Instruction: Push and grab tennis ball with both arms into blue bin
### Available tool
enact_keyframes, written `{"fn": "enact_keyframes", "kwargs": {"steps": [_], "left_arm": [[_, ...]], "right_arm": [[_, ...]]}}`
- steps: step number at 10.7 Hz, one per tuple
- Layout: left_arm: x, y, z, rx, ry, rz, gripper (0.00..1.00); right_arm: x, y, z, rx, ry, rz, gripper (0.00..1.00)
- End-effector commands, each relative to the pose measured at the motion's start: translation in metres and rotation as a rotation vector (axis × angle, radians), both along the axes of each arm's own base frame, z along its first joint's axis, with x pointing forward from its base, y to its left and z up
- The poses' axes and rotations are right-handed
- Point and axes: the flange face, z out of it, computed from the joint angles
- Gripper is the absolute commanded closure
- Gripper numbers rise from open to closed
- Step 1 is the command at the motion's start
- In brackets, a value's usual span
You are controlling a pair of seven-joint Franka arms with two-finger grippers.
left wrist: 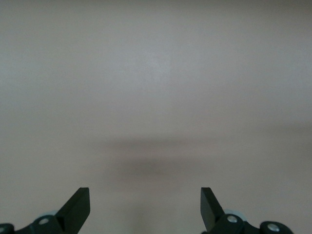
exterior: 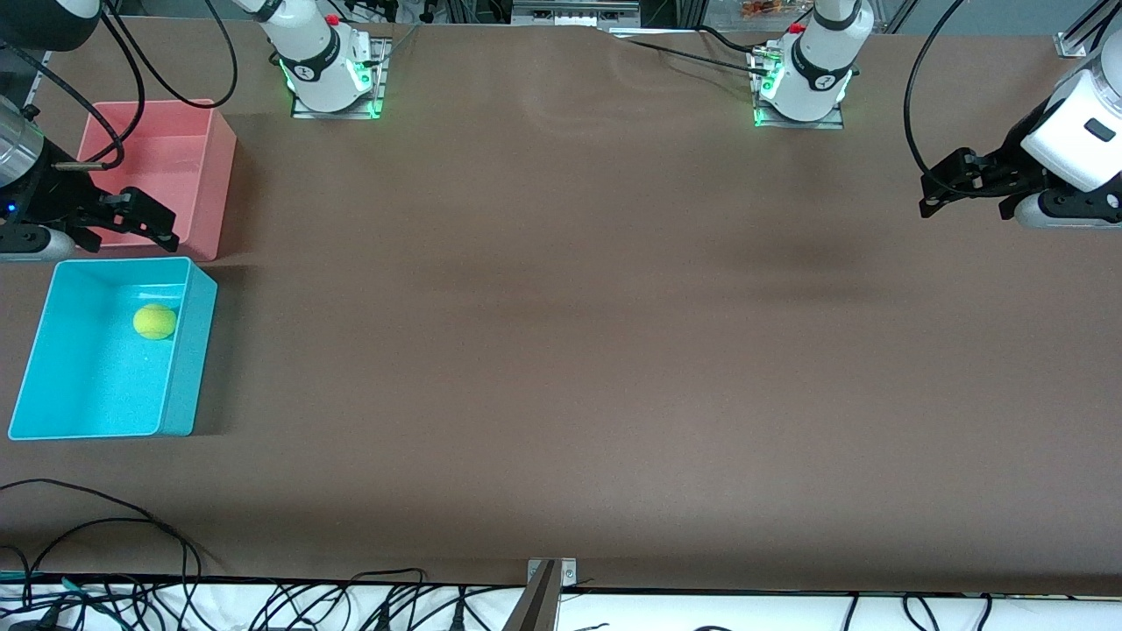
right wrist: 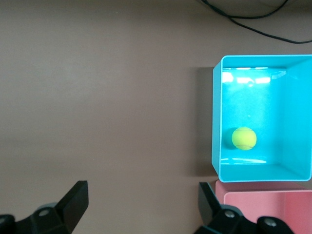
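Counter (exterior: 561, 350) is a wide brown matte sheet, bare across the middle, with soft shadow bands under the arms. Small fuzzy yellow-green tennis ball (exterior: 155, 322) sits inside the rectangular bright cyan-blue plastic bin (exterior: 188, 350), on its floor close to the wall toward the left arm's end of the counter. That bin stands at the right arm's end of the counter, and a similar pink-red plastic tub (exterior: 219, 175) sits just beside it, farther from the front camera.

Right gripper (exterior: 131, 223) hangs over the pink-red tub's edge nearest the blue bin, jaws released and spread wide, nothing between them. My right wrist view looks down on the ball in the bin. Left gripper (exterior: 951, 184) hovers over bare counter at the left arm's end, jaws also released and empty; my left wrist view shows only brown surface and a faint shadow.

Both white arm bases with green lights stand along the counter edge farthest from the front camera. Black cables (exterior: 263, 605) run along a white strip at the nearest edge.
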Motion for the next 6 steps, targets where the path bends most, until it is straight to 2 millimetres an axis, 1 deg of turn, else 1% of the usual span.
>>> {"fn": "enact_keyframes", "kwargs": {"steps": [1, 5, 6], "left_arm": [[0.0014, -0.0024, 0.0057, -0.012, 0.005, 0.007, 0.0], [0.0014, -0.0017, 0.0057, -0.013, 0.005, 0.008, 0.0], [0.0013, -0.0026, 0.0057, -0.013, 0.005, 0.007, 0.0]], "right_arm": [[-0.0053, 0.0037, 0.0029, 0.003, 0.026, 0.01, 0.0], [-0.0129, 0.0051, 0.0, 0.001, 0.091, 0.011, 0.0], [-0.0132, 0.0085, 0.0006, 0.001, 0.092, 0.017, 0.0]]}}
